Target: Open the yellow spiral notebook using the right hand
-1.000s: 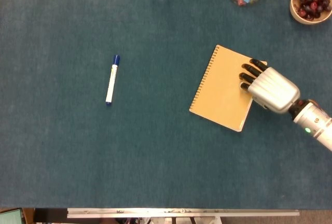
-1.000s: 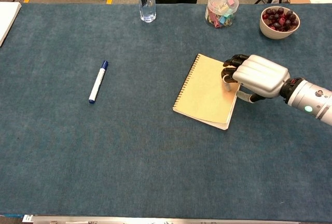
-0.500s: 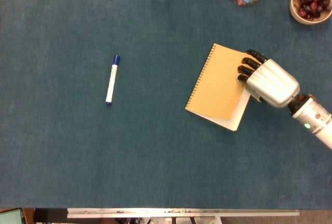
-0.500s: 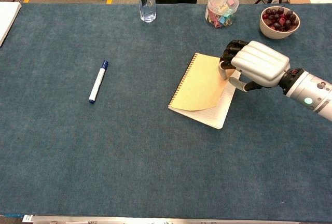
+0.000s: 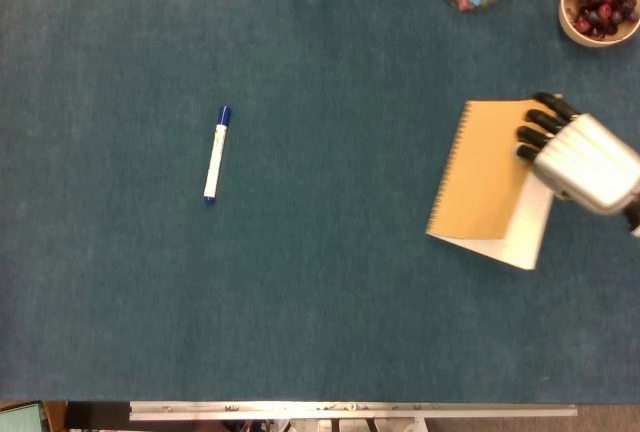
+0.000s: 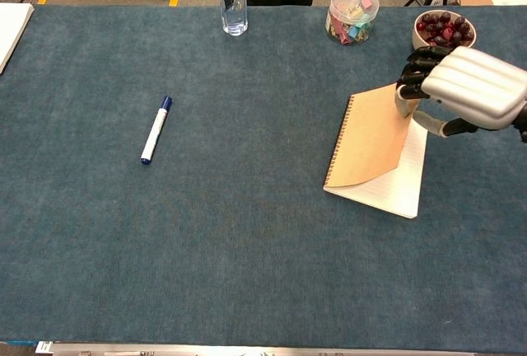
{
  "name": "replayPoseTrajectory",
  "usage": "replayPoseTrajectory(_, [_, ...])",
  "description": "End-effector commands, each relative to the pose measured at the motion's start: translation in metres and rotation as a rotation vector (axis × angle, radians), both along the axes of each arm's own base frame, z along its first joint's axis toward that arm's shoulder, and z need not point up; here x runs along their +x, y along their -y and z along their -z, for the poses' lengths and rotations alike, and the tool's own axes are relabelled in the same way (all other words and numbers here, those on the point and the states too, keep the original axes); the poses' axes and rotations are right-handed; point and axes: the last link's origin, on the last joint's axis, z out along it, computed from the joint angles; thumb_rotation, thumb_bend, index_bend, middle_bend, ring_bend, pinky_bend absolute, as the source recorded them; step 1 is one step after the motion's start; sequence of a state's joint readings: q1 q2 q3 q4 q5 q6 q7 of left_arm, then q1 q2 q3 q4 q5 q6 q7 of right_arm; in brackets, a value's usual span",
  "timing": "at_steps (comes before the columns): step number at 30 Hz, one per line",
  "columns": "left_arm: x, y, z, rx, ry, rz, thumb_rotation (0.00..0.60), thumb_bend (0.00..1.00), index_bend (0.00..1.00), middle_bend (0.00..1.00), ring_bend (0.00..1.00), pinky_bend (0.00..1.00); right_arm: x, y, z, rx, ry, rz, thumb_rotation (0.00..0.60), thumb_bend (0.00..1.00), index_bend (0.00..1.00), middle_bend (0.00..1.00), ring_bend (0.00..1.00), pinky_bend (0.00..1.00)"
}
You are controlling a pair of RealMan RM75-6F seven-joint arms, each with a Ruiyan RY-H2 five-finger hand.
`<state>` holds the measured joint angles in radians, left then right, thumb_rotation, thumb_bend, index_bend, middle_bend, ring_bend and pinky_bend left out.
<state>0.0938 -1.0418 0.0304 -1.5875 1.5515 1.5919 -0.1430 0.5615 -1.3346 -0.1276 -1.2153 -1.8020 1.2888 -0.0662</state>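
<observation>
One metallic right hand (image 6: 465, 86) pinches notebook (image 6: 375, 158) cover — kraft card curved up, white pages bared.

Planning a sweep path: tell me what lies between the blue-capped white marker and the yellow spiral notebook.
Only bare teal tabletop separates the marker from the notebook, per the head view.

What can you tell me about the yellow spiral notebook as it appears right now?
The yellow spiral-bound notebook lies on the right side of the blue-green felt-covered table, its dark wire coil along the left edge. The matte card cover is lifted and curved, pinched at its upper right corner by the right robot hand, exposing white pages that look lined. The pages lie flat on the table; only part of the top page shows in both views.
</observation>
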Motion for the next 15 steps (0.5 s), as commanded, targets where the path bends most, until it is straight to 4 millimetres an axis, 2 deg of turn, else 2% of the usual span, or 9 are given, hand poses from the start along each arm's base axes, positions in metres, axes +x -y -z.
replayPoseTrajectory(1, [0.001, 0.000, 0.002, 0.000, 0.003, 0.000, 0.600, 0.49, 0.08, 0.11, 0.02, 0.06, -0.006, -0.010, -0.016, 0.001, 0.003, -0.006, 0.600, 0.48, 0.75, 0.47, 0.29, 0.19])
replayPoseTrajectory(6, [0.003, -0.001, 0.003, -0.005, 0.009, 0.009, 0.600, 0.49, 0.08, 0.11, 0.02, 0.06, 0.010, -0.002, -0.011, 0.001, 0.021, -0.036, 0.600, 0.47, 0.75, 0.47, 0.29, 0.19])
replayPoseTrajectory(15, [-0.002, 0.004, -0.002, 0.001, 0.003, -0.017, 0.600, 0.49, 0.08, 0.10, 0.02, 0.06, 0.047, 0.038, 0.039, 0.040, -0.002, -0.047, 0.600, 0.47, 0.75, 0.47, 0.29, 0.19])
